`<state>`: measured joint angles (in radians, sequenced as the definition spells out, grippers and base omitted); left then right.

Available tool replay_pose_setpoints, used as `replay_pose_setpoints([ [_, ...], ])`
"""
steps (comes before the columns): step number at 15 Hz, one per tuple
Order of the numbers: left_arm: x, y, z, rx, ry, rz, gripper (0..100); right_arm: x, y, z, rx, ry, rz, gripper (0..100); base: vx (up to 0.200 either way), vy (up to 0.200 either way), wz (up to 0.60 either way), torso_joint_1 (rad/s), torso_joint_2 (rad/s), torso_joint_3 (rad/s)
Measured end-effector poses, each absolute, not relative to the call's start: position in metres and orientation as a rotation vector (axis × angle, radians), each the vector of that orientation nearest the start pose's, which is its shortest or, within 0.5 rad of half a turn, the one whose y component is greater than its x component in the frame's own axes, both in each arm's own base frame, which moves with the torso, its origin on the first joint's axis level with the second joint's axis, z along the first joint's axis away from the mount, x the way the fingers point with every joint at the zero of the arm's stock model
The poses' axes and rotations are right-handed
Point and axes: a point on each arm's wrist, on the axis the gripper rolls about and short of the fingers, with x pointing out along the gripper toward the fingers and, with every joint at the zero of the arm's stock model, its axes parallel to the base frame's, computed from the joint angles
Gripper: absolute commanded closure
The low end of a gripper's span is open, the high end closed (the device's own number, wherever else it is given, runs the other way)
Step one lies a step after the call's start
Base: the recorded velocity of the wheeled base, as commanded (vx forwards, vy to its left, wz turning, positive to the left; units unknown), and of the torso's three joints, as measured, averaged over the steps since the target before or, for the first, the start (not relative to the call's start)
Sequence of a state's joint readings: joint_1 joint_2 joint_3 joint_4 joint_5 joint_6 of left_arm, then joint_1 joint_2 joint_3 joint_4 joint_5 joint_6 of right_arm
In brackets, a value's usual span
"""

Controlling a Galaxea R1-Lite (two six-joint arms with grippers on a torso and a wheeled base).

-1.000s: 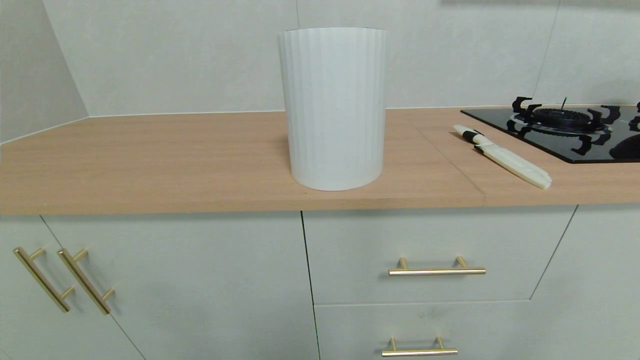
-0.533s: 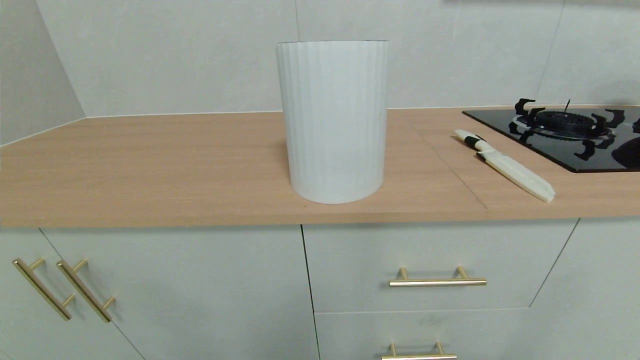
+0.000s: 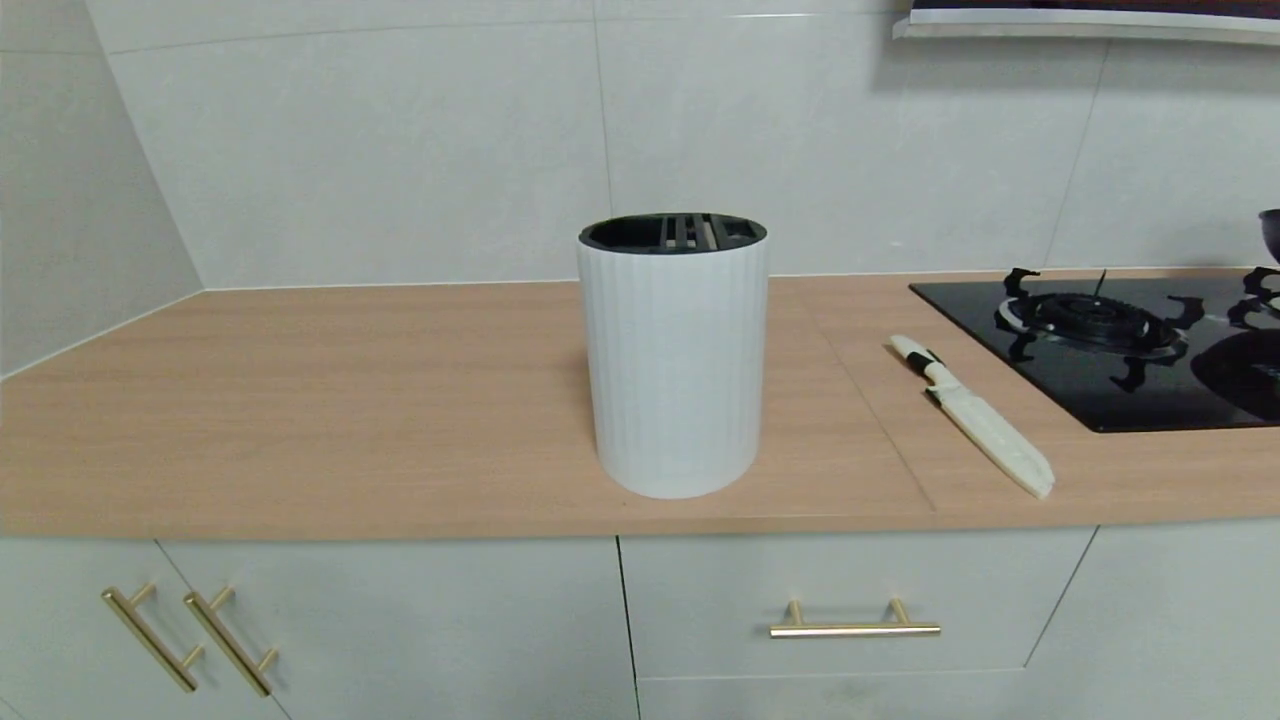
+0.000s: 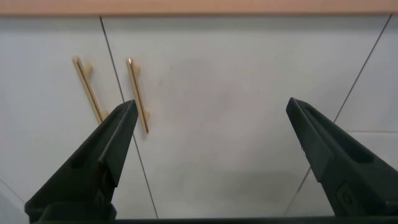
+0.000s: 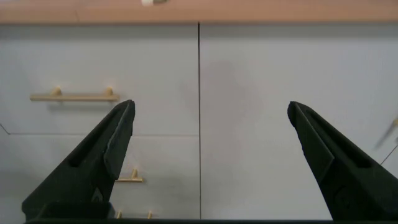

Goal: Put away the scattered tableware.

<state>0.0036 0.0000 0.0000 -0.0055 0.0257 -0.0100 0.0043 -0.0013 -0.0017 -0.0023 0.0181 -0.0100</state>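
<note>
- The wooden countertop point(image 3: 300, 420) is seen running left to right above pale cabinet fronts, with a black gas hob point(image 3: 1090, 330) set in at the far right.
- A white ribbed knife block point(image 3: 680, 380) is stood upright near the counter's front edge, its black slotted top facing up.
- The knife point(image 3: 975, 418) is laid flat to the right of the block, well apart from it and just left of the hob. Its long axis is slanted, with the handle far and left and the pale blade tip near and right, close to the front edge.
- The right gripper point(image 5: 210, 107) is held released before the drawer fronts, below counter level. It is judged the nearer one, with the knife above and beyond it.
- The left gripper point(image 4: 210, 107) is likewise spread wide, faced at the brass door handles point(image 4: 134, 93).
</note>
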Motion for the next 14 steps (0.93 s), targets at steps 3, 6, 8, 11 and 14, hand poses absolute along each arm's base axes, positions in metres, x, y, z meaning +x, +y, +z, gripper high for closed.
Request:
replay_pose_setpoints([
  [3,-0.0228,0.0005,0.0760,-0.010,-0.006,0.029,0,-0.0230,0.0003,0.0762,-0.010,-0.005,0.022,0,0.000,0.000,0.00,0.196,-0.48,-0.287],
  [6,-0.0228,0.0005,0.0760,-0.010,-0.005,0.028,0,-0.0230,0.0003,0.0762,-0.010,-0.006,0.022,0,0.000,0.000,0.00,0.208,-0.49,-0.279],
  [8,-0.0228,0.0005,0.0760,-0.010,-0.005,0.029,0,-0.0230,0.0003,0.0762,-0.010,-0.005,0.022,0,0.000,0.000,0.00,0.220,-0.51,-0.288],
  [11,-0.0228,0.0005,0.0761,-0.010,-0.006,0.029,0,-0.0230,0.0003,0.0762,-0.010,-0.006,0.022,0,0.000,0.000,0.00,0.233,-0.53,-0.294],
  [14,-0.0228,0.0005,0.0760,-0.010,-0.005,0.028,0,-0.0230,0.0003,0.0762,-0.010,-0.005,0.022,0,0.000,0.000,0.00,0.248,-0.53,-0.294],
])
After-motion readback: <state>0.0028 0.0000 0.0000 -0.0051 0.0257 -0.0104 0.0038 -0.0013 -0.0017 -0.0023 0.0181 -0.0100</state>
